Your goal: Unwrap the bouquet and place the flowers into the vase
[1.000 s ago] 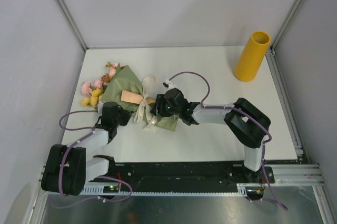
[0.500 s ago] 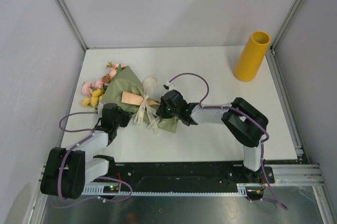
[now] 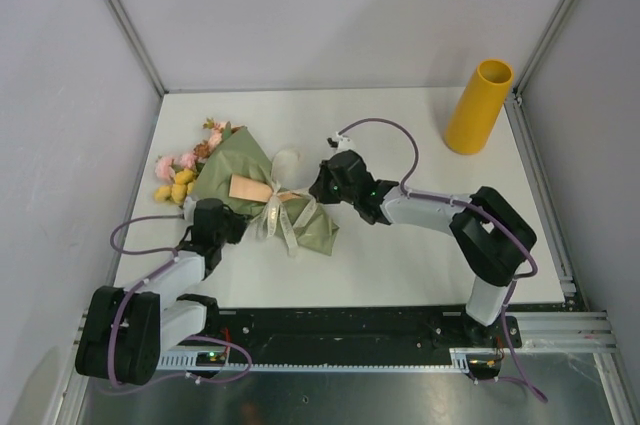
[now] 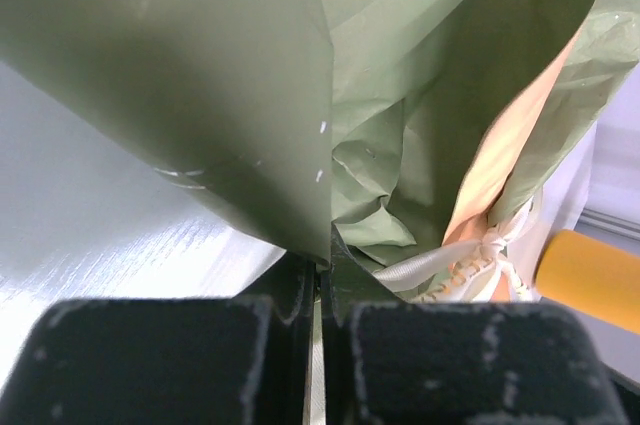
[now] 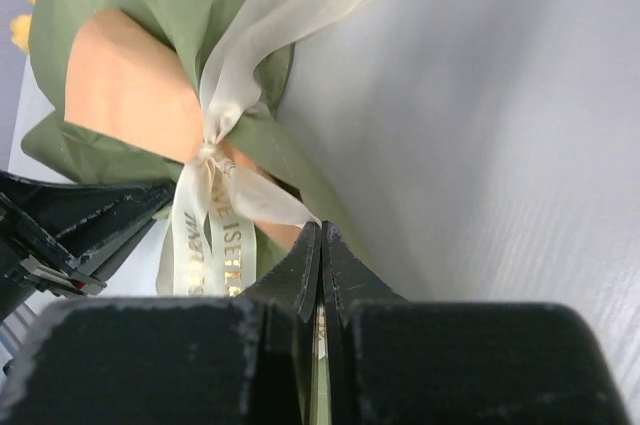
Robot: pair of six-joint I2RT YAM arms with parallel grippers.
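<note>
The bouquet (image 3: 250,180) lies on the left of the table in olive-green paper (image 4: 200,75) with a peach lining (image 5: 130,85). A cream ribbon (image 5: 215,130) is tied round its waist. The flowers (image 3: 183,170), pink, yellow and brown, stick out of its far-left end. My left gripper (image 4: 320,267) is shut on the edge of the olive paper at the bouquet's near side (image 3: 224,223). My right gripper (image 5: 321,230) is shut on a tail of the ribbon, just right of the knot (image 3: 314,189). The mustard-yellow vase (image 3: 478,105) stands upright at the back right.
Grey enclosure walls with metal frame posts (image 3: 120,20) close in the white table (image 3: 400,265) on the left, back and right. A purple cable (image 3: 375,130) loops above the right arm. A black rail (image 3: 340,323) runs along the near edge.
The right gripper has closed on the ribbon tail and drawn back to the right and away from the bouquet's stem end. The left gripper has stayed shut on the paper.
</note>
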